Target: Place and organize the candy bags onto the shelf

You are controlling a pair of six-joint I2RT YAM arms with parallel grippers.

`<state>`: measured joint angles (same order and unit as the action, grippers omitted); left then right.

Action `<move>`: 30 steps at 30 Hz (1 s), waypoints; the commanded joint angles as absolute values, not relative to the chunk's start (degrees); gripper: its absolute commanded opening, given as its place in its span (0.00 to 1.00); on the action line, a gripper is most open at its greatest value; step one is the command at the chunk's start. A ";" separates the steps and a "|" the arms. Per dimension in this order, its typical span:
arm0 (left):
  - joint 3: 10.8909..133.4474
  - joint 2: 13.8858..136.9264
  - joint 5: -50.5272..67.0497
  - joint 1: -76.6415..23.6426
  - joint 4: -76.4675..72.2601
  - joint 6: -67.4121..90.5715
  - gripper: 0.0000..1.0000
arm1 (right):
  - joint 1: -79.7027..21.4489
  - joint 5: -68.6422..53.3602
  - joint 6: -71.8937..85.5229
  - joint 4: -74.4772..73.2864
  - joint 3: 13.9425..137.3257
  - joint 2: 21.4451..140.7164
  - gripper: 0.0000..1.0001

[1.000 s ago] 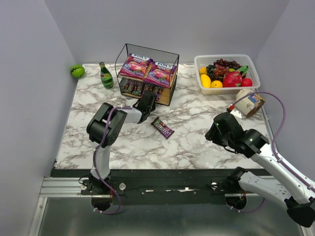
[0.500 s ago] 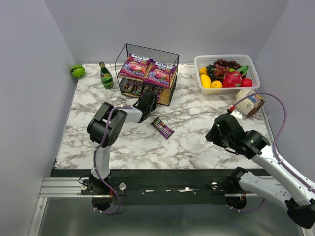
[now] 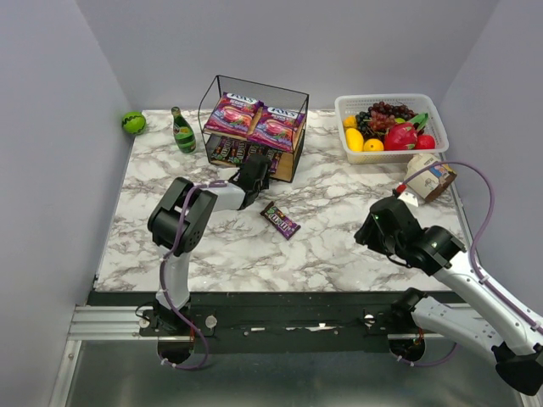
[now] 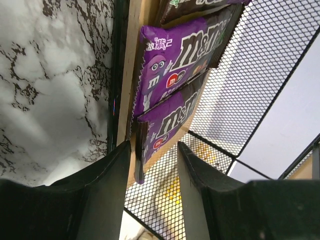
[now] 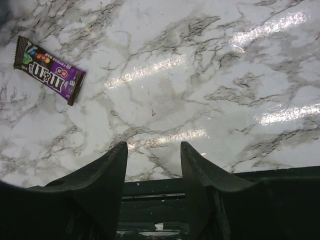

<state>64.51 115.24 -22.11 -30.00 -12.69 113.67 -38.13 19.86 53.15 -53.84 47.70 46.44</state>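
Observation:
The shelf (image 3: 296,158) stands at the back centre, its black wire mesh (image 4: 260,65) filling the left wrist view. Two pink-purple candy bags (image 3: 233,113) (image 3: 277,127) lie on its top board. Several dark M&M's packets (image 3: 240,152) line the lower board, and two show close up (image 4: 172,65) (image 4: 167,125). My left gripper (image 3: 253,176) (image 4: 154,150) is open at the lower tier's right front, with the end of the nearest packet loose between its fingers, beside the left one. One M&M's packet (image 3: 280,220) (image 5: 48,70) lies on the marble. My right gripper (image 3: 373,227) (image 5: 153,150) hangs open and empty at the near right.
A green bottle (image 3: 183,131) and a green ball (image 3: 132,122) are left of the shelf. A white fruit basket (image 3: 347,105) sits at the back right, with a beige carton (image 3: 430,176) in front of it. The table's front rail (image 5: 150,190) runs along its near edge.
My left gripper has opened and let go of the M&M's packet on the lower board. The right arm has barely shifted.

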 commanded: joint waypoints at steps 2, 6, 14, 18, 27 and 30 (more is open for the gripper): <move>64.16 111.45 -21.97 -29.71 -9.41 105.05 0.54 | -37.88 21.80 53.96 -54.14 46.67 45.62 0.56; 62.85 109.95 -21.36 -29.53 -10.72 101.26 0.55 | -37.88 21.80 53.79 -53.70 46.58 45.97 0.56; 59.15 105.12 -20.57 -29.00 -10.37 98.97 0.56 | -37.79 19.43 53.44 -51.51 47.28 47.28 0.57; 58.10 102.84 -19.51 -29.00 -9.59 95.55 0.56 | -37.79 18.20 52.56 -50.19 47.64 48.69 0.57; 50.37 94.58 -14.69 -26.29 -7.56 76.52 0.55 | -37.79 4.93 45.36 -39.21 48.16 59.83 0.57; 50.36 94.13 -7.67 -23.30 -4.59 68.40 0.55 | -37.79 0.28 44.65 -35.08 48.78 64.75 0.55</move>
